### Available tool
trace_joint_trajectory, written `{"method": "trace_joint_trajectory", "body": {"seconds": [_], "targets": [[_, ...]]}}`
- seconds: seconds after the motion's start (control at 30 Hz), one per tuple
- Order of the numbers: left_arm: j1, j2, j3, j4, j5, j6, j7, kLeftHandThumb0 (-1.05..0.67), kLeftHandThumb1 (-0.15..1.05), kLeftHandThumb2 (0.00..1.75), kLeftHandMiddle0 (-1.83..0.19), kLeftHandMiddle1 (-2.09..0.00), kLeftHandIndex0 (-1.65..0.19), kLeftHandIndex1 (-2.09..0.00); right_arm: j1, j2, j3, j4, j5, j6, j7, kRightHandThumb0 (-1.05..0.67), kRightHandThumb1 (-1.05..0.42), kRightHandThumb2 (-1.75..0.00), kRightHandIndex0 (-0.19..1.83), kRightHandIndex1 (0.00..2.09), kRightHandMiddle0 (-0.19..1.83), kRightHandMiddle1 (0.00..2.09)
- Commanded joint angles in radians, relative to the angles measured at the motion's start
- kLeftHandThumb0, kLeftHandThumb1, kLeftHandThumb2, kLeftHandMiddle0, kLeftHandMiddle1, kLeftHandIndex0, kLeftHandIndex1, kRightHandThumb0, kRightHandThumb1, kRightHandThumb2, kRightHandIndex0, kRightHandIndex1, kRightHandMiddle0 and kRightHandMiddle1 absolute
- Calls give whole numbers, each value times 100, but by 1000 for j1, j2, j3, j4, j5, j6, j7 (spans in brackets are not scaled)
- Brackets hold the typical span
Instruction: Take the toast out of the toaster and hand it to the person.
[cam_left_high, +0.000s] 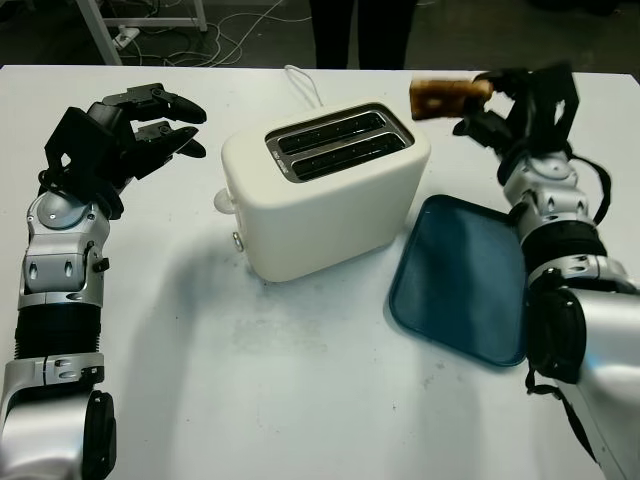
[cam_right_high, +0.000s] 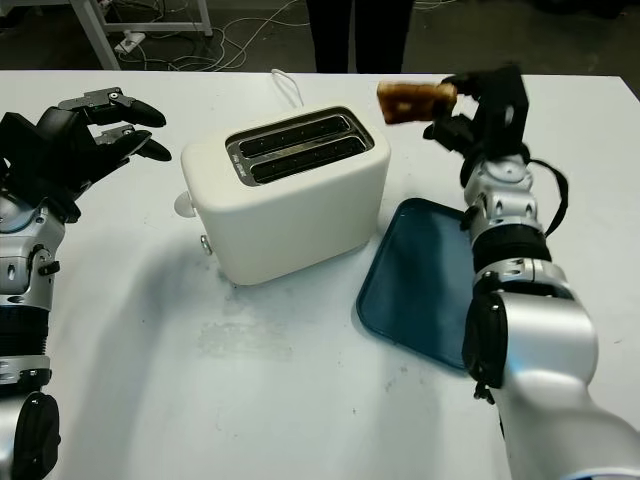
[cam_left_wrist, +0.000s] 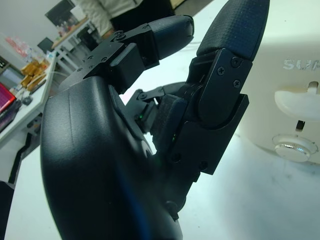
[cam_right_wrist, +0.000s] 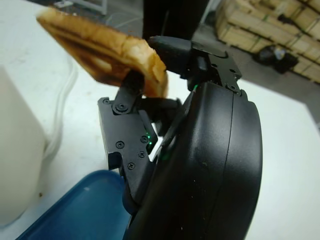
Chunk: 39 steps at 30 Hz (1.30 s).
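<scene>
Bright, even overhead light falls on the white table (cam_left_high: 300, 380), leaving a soft shadow left of the toaster (cam_left_high: 325, 190). The wrist views blur the near black hand shells; backgrounds stay mostly bright.

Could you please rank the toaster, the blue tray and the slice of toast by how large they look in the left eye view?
1. toaster, the largest.
2. blue tray, clearly smaller in area, though it lies flat and nearer.
3. toast, clearly the smallest, held in the right hand.
</scene>
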Motion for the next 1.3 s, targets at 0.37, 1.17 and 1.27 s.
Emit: {"method": "trace_joint_trajectory", "body": {"seconds": [0.37, 1.17, 1.27], "targets": [[11, 8, 9, 12, -11, -10, -13, -105, 79, 0, -73, -109, -80, -91, 52, 15, 18, 7, 2, -26, 21, -9, -92, -69, 59, 175, 22, 175], [9, 9, 3, 8, 2, -12, -3, -105, 80, 0, -74, -110, -79, -93, 40, 2, -68, -96, 90, -3, 28, -18, -92, -63, 83, 175, 47, 175], [10, 11, 3, 8, 3, -11, -4, -105, 80, 0, -74, -109, -79, -94, 43, 4, -58, -108, 84, -4, 24, -17, -92, -64, 83, 175, 46, 175]]}}
